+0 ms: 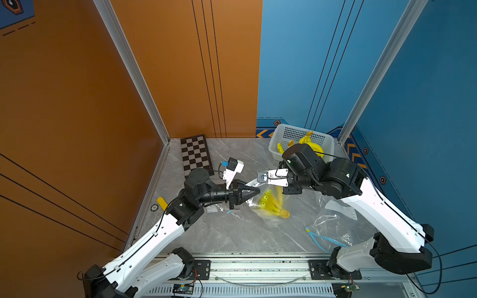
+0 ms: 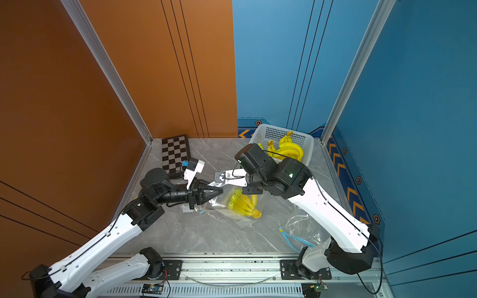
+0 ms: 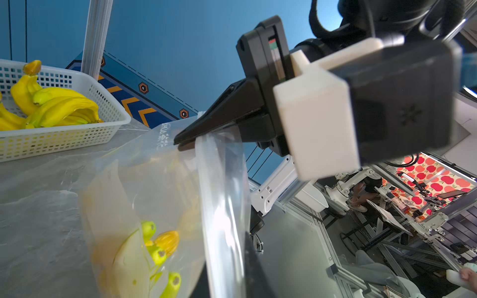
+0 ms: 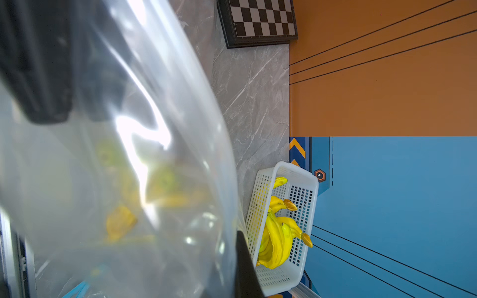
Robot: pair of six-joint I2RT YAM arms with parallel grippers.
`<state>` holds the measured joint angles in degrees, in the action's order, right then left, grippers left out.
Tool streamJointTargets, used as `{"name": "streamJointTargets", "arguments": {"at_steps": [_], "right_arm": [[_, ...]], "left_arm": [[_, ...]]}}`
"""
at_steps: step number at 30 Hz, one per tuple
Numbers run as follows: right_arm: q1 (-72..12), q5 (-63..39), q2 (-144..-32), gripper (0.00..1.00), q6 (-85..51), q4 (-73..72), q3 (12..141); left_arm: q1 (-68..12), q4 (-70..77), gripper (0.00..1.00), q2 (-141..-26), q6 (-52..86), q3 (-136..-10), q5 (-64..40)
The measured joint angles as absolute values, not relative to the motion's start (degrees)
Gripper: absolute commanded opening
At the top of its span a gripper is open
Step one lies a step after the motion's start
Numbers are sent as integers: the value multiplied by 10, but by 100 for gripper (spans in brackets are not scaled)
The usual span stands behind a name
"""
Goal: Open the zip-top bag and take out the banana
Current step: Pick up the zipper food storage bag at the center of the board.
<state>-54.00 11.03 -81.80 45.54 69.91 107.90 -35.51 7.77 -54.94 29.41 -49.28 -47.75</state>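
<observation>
Banana [image 1: 274, 206] lies inside the bag [image 3: 222, 185] at mid-frame. The right gripper [image 3: 182, 141] pinches its rim. The left gripper [image 1: 255, 192] meets the rim nearly closed, grip unclear. Opening and removal remain.

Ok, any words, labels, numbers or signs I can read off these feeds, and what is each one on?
White print on the zip-top bag: too blurred to read.
White paper slip: markings too small to read.
Orange wall chevrons: arrows only, no words.
Star mark on the wrist camera: a symbol, no letters.
No readable text anywhere.
</observation>
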Motion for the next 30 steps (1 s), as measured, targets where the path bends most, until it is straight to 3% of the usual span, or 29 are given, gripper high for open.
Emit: {"name": "streamJointTargets", "arguments": {"at_steps": [3, 6, 7, 9, 13, 16, 17, 19, 20, 21, 24, 30], "right_arm": [[-539, 110, -813, 0, 444, 699, 1072], [-538, 112, -808, 0, 432, 698, 1065], [-537, 113, -807, 0, 427, 697, 1062], [-537, 119, -806, 0, 418, 694, 1057], [-537, 125, -806, 0, 397, 685, 1041], [-537, 128, -803, 1, 382, 673, 1027], [-537, 127, -801, 13, 376, 667, 1019], [-536, 126, -797, 63, 366, 656, 1009], [-533, 126, -794, 78, 359, 652, 1005], [-530, 122, -791, 85, 352, 649, 1003], [-500, 66, -771, 89, 317, 644, 1004], [-436, -127, -727, 81, 244, 635, 1032]], "left_arm": [[-355, 77, 58, -556, 298, -493, -474], [-355, 77, 49, -561, 303, -493, -472], [-354, 78, 43, -563, 303, -493, -471], [-350, 80, 22, -566, 309, -493, -471], [-333, 86, 14, -571, 313, -493, -469], [-316, 87, 1, -571, 318, -493, -469], [-310, 87, 0, -571, 316, -493, -470], [-296, 75, 0, -571, 309, -497, -474], [-288, 63, 0, -572, 300, -503, -477], [-280, 47, 0, -575, 287, -511, -481], [-274, -50, 0, -594, 201, -566, -484], [-317, -256, 0, -642, -44, -673, -475]]}}
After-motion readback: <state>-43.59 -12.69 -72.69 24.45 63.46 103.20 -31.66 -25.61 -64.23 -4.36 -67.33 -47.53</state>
